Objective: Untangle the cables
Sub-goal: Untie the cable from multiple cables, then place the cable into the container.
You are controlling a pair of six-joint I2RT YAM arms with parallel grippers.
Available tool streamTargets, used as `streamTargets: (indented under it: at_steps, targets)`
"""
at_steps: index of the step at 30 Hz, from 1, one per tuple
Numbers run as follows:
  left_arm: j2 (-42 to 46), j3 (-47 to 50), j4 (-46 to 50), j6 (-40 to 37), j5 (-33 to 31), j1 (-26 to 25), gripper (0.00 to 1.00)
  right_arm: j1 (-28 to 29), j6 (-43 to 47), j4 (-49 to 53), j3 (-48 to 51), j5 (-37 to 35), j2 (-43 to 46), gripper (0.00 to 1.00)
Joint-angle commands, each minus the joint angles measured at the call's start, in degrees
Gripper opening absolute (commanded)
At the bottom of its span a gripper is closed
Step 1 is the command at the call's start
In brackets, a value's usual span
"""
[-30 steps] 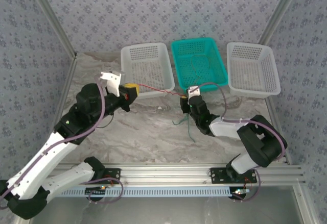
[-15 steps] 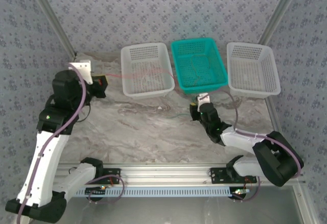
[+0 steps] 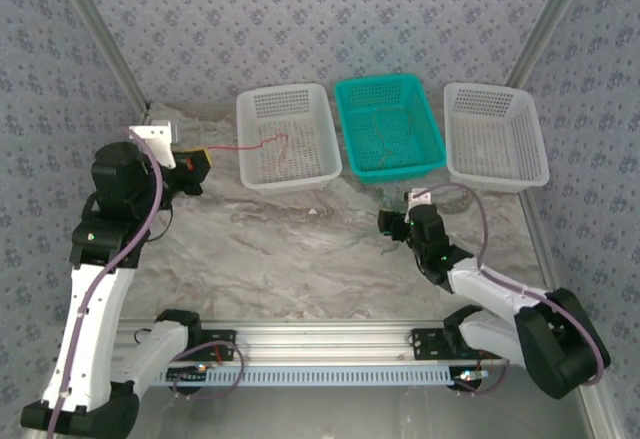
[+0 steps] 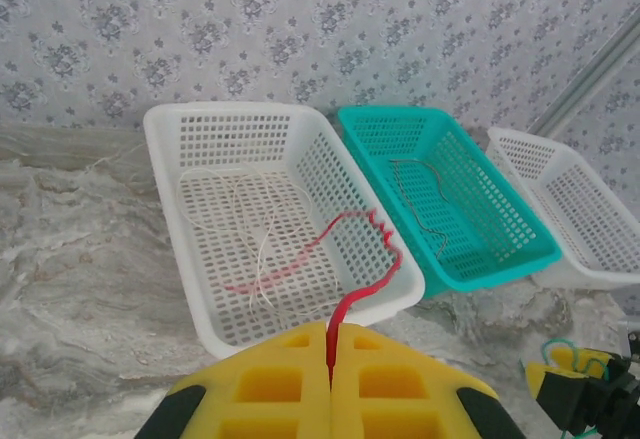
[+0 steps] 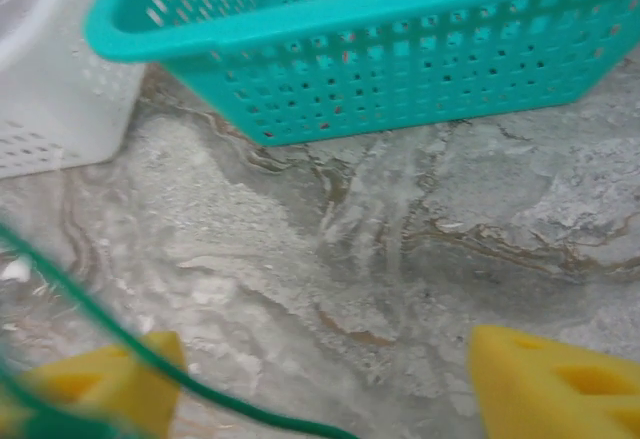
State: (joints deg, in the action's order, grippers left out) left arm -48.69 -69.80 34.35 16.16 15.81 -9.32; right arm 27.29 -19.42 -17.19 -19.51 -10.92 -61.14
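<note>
Marble table (image 3: 300,249), red cable (image 4: 340,221) in basket (image 4: 240,129)

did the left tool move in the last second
Yes. The left tool swung left, from the front corner of the left white basket to beyond its side.

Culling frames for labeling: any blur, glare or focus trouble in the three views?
Top view: even light, crisp, no glare. Left wrist view: left white basket and red cable sharp. Right wrist view: soft throughout; teal basket and green cable smeared, probably motion blur.
</note>
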Motion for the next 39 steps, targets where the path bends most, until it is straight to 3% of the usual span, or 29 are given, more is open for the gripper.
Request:
streamTargets:
  at_steps: [1,4,5,10,14,20,25,29,33,39]
  targets:
    - [1.6,-0.6,-3.2,0.3,1.9,0.3,0.00,0.3,-1.3,7.7,-5.3,1.7,4.2,0.85]
    - [2.4,-0.5,-6.3,1.2,6.3,0.3,0.00,0.3,-1.2,11.4,-7.5,-0.7,8.4,0.89]
    - [2.7,-0.4,-8.0,1.7,8.5,0.3,0.00,0.3,-1.3,11.7,-7.8,-1.3,9.9,0.99]
    - [2.9,1.4,-24.5,11.1,21.8,0.0,0.00,-0.6,-3.0,13.2,-8.7,-2.2,16.4,1.00]
    - [-0.5,1.9,-35.0,16.9,20.0,-2.8,0.00,-1.5,-6.7,15.1,-8.9,-4.0,19.7,1.00]
    - [-11.4,-1.4,-42.1,12.1,16.6,-10.4,0.00,-2.4,-9.3,17.3,-8.1,-4.8,24.3,1.00]
    - [-21.6,-5.0,-42.9,6.3,8.8,-15.6,0.00,-2.8,-11.1,22.9,-8.7,-4.5,27.5,1.00]
    - [-30.3,-7.0,-46.4,6.7,5.5,-16.0,0.00,-3.1,-11.0,26.5,-8.9,-5.3,30.6,1.00]
    - [-39.4,-10.4,-50.7,9.3,6.5,-16.0,0.00,-3.7,-11.1,28.1,-8.7,-5.7,32.9,1.00]
    - [-50.5,-17.6,-49.8,8.1,4.0,-17.8,0.00,-4.3,-10.7,29.3,-9.0,-5.2,33.9,1.00]
